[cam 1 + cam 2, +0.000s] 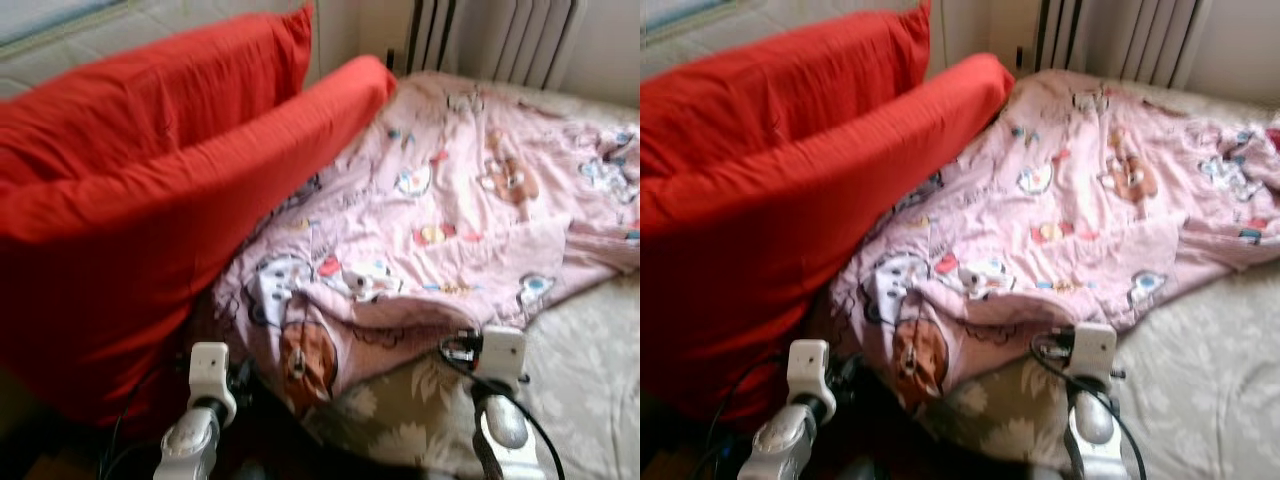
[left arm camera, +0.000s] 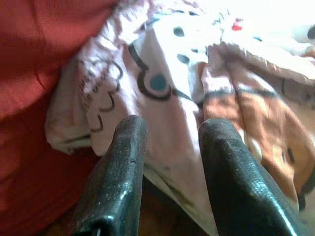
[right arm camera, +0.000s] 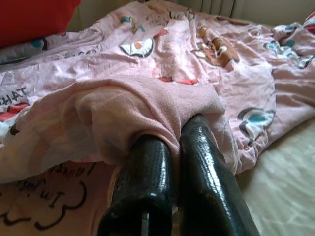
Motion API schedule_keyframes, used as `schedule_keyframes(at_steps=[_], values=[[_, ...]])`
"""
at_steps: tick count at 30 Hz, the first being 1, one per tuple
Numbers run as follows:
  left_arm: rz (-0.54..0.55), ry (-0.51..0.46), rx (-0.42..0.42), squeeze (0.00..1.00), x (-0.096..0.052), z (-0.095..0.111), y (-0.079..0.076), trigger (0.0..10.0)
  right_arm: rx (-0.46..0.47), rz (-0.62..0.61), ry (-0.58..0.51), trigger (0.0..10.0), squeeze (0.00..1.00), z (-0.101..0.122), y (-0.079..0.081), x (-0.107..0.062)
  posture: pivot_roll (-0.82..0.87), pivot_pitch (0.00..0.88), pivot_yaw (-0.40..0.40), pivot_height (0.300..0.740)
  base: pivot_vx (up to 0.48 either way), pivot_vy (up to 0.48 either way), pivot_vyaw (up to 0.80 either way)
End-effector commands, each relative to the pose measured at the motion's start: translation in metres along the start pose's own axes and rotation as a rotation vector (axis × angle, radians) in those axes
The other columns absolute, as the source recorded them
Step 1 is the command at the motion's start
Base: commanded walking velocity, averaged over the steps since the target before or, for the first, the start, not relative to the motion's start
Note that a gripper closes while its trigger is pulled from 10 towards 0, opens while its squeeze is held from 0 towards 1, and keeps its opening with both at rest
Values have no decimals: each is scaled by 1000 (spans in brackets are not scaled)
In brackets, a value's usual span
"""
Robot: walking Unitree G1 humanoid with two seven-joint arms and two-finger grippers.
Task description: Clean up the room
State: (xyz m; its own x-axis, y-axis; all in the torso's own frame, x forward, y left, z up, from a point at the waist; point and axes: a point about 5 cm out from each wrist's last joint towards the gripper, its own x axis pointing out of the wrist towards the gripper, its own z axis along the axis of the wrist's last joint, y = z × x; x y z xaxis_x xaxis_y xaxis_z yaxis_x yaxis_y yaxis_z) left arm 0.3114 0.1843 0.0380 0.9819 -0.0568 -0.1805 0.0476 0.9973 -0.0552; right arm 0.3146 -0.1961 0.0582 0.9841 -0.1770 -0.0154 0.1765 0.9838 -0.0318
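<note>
A pink blanket (image 1: 460,200) printed with cartoon animals lies rumpled across the bed. Its near edge is folded back on itself. My right gripper (image 3: 177,130) is at that near edge, its two fingers pressed together with their tips tucked into a fold of the pink blanket (image 3: 147,105). My left gripper (image 2: 170,128) is open at the blanket's left corner (image 2: 162,88), close to the red pillows. Its fingers (image 2: 123,162) stand apart, with the cloth just beyond them.
Two big red pillows (image 1: 150,200) lean against the wall on the left and overlap the blanket. A beige floral sheet (image 1: 590,370) is bare at the near right. A radiator (image 1: 500,35) stands behind the bed.
</note>
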Motion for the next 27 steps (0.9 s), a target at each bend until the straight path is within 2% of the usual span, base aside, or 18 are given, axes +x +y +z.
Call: schedule_keyframes(at_steps=[1, 10, 27], values=[[16, 23, 2, 0, -1, -5, 2, 10000, -3, -6, 33, 10000, 0, -4, -2, 1, -72, 81, 27, 633, 0, 0, 0], [17, 13, -12, 0, 6, 1, -3, 10000, 17, -19, 13, 10000, 0, 7, -4, 11, -76, 69, 25, 633, 0, 0, 0], [30, 7, -8, 0, 10, 6, -1, 10000, 32, -23, -2, 10000, 0, 16, -3, 20, -71, 50, 31, 726, 0, 0, 0]])
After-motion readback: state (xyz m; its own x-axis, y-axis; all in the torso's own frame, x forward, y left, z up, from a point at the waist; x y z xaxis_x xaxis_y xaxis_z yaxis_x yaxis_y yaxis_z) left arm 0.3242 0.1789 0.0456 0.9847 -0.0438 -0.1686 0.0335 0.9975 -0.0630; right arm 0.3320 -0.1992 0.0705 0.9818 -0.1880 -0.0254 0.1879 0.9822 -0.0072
